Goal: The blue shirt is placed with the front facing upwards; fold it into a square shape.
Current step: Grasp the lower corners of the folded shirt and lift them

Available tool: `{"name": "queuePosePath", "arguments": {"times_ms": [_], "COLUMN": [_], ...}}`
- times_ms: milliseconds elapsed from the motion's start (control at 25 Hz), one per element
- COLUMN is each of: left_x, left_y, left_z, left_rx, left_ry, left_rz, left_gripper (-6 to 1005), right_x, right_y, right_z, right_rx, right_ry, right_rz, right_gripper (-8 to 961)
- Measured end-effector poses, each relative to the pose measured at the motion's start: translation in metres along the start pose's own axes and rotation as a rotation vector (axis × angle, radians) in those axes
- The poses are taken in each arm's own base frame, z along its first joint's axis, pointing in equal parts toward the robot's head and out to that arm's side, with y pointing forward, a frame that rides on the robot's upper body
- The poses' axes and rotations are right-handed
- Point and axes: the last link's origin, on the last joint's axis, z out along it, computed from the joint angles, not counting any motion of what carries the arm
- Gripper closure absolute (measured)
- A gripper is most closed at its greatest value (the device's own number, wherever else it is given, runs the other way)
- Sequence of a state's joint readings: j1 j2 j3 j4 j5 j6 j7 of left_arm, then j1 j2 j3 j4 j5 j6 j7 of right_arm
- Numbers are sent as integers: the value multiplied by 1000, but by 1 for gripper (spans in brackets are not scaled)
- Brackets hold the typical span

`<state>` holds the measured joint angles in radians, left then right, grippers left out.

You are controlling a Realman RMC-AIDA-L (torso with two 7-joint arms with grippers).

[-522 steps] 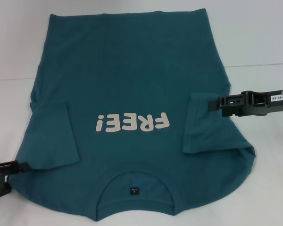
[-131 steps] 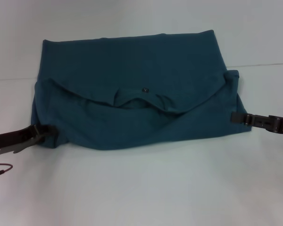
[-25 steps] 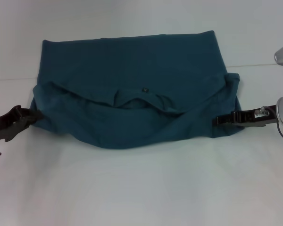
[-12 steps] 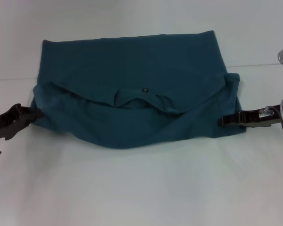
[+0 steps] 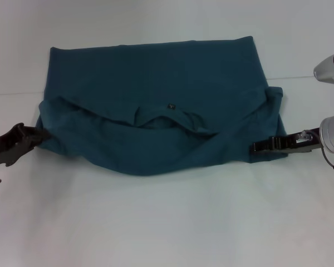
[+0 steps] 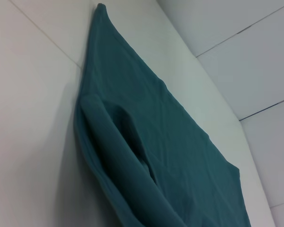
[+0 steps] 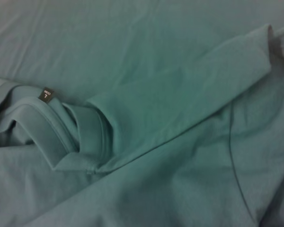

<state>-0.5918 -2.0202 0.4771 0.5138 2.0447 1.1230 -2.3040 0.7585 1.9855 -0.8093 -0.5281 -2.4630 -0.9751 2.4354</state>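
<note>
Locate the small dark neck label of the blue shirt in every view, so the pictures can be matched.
Head view: the neck label sits mid-shirt, at the top of the folded-over collar.
Left wrist view: not visible; only the blue shirt seen edge-on.
Right wrist view: the label lies left of centre on the collar.
Shared landmark: the ribbed collar.

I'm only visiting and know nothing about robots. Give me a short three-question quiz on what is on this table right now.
1. True or false: the white lettering on the blue shirt is showing.
2. The right gripper is at which part of the shirt? A) far edge B) its right end C) collar
3. What small dark item sits at the collar?

Key: 1. False; the shirt is folded over and only plain cloth shows. 2. B; the left gripper is at the opposite end. 3. The neck label.
</note>
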Motion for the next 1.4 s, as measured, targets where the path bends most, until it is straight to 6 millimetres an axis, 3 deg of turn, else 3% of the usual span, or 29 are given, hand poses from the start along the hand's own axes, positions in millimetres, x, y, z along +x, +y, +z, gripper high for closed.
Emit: {"name": "queuePosePath", "arguments": {"times_ms": [360,600,1040,1240,1400], "left_x": [-1,-1,-2,-5,-9], "left_y": [0,0,1,5,3], "left_z": [-1,-1,-1,-8,-24], "left_rx": [-7,-9,-14,-35,0], "left_ry": [-2,-3,-9,-86,-205], "left_rz": [-3,-3,-1,57,137], "left_gripper": [966,965,965,965,965], "right_x": [-1,-1,-1,-2,0], "right_y": [-1,-3,-5,-2,-3], "right_z": [-2,-5,-8,-19,-35], "right_rx": [-1,-5,-11,-48,-83], "right_ry": [4,8,12,42,91], "right_rz": [2,5,8,-13,-26], "right_gripper": [314,517,778,919,918]}}
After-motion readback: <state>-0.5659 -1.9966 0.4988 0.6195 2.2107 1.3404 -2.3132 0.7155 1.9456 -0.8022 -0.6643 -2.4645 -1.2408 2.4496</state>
